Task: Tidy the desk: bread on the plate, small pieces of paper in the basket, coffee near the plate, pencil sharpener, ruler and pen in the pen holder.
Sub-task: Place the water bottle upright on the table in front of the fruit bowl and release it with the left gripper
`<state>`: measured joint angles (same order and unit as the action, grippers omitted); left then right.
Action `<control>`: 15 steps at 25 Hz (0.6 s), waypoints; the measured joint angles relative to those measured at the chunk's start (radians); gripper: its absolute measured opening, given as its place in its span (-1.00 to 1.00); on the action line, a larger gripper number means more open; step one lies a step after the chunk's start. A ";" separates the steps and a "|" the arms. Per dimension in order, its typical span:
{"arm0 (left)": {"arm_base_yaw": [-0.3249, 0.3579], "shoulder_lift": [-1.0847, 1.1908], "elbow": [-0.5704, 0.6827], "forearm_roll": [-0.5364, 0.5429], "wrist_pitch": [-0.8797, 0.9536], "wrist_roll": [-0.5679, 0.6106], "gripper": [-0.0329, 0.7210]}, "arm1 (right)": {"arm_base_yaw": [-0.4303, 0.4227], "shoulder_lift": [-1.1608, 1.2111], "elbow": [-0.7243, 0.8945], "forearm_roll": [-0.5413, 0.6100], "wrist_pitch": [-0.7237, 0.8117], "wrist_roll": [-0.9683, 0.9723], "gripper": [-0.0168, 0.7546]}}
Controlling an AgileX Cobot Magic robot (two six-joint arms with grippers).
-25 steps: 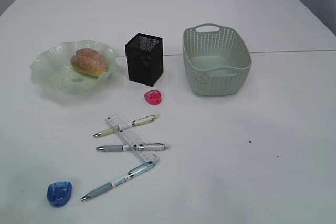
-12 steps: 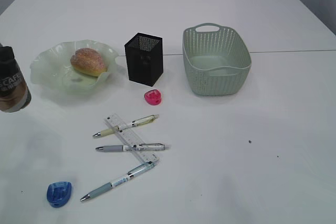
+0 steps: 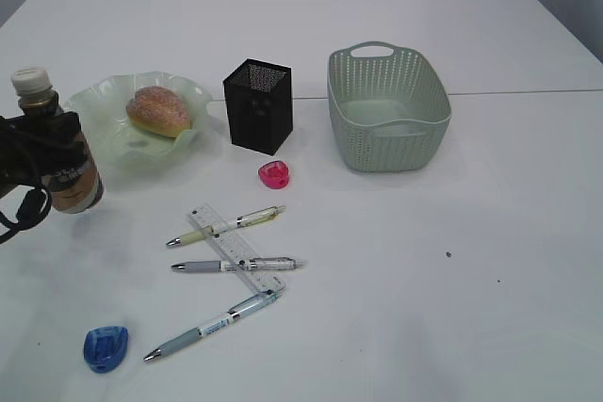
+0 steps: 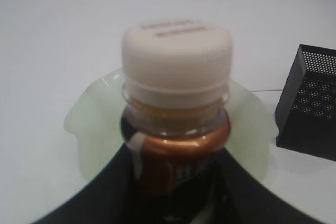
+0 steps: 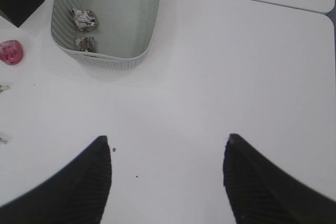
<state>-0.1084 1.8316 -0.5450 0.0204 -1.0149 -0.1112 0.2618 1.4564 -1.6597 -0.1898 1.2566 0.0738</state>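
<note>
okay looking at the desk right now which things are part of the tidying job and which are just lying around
Part of the job: bread on the plate; coffee bottle in the left gripper; pen holder; basket with paper scraps; ruler; three pens; pink sharpener; blue sharpener.

Just lying about: nothing visible; the right gripper is open and empty.

Desk: matt white, smooth, thin seam. Plate: translucent pale green, glossy, ruffled rim. Bread: rough, sugar-speckled crust. Holder: black perforated metal mesh, matt. Basket: pale green plastic, perforated walls, smooth floor; paper inside is crumpled. Coffee: shiny brown bottle, matt white plastic cap. Ruler: clear plastic. Sharpeners look like glossy translucent plastic, pink and blue.
</note>
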 joint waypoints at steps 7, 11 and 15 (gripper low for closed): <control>0.000 0.109 -0.072 0.049 -0.025 -0.014 -0.24 | 0.000 0.000 0.000 -0.036 0.000 0.000 0.32; 0.000 0.146 -0.089 0.061 -0.028 -0.016 -0.24 | 0.000 0.000 0.000 -0.044 0.000 0.000 0.32; 0.000 0.161 -0.089 0.068 -0.032 -0.016 -0.24 | 0.000 0.000 0.000 -0.047 0.000 0.000 0.32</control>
<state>-0.1084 1.9929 -0.6345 0.0883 -1.0470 -0.1276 0.2618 1.4564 -1.6597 -0.2372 1.2566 0.0738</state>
